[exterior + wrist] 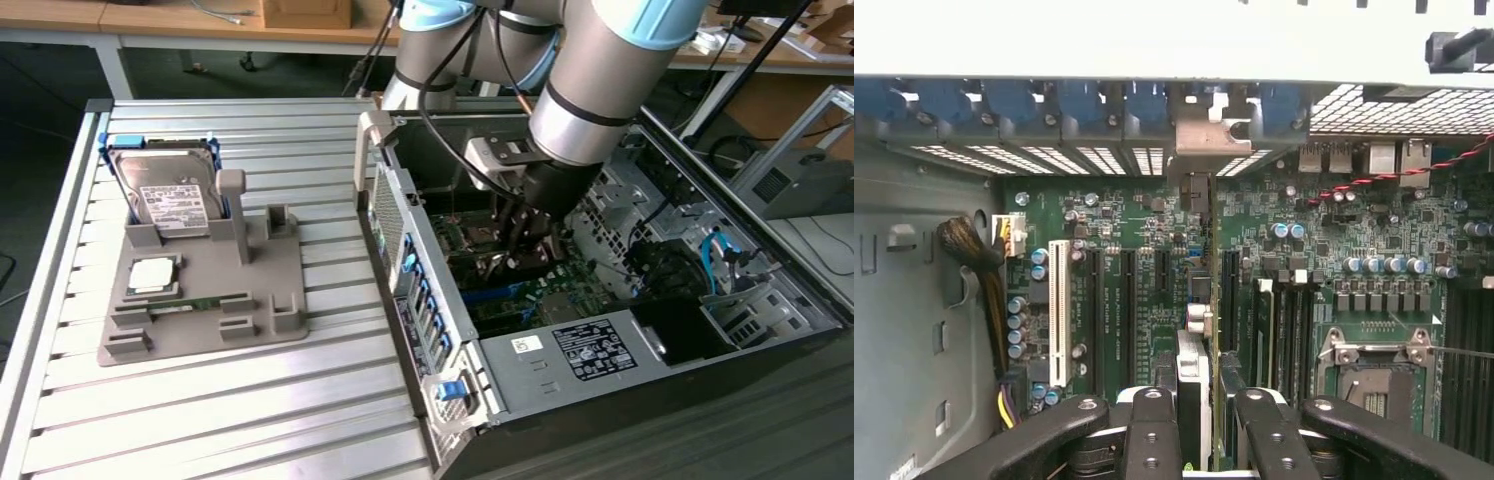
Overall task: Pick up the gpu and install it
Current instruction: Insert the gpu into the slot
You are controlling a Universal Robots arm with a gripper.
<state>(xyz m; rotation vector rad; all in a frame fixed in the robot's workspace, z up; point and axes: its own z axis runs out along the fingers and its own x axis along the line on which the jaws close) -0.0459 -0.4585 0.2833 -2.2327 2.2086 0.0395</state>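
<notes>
the gripper [1199, 440] is clamped on the gpu [1195, 300], held edge-on down inside the open computer case [427, 300], above the motherboard [1144, 270], its bracket toward twelve o'clock.

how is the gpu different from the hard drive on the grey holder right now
The gpu is held edge-on between the gripper's fingers, inside the open computer case over the motherboard; the hard drive stands in the grey holder on the table, untouched. The gpu looks thin with a silver bracket; the hard drive is a thicker silver block with a white label. Both stand on edge.
</notes>
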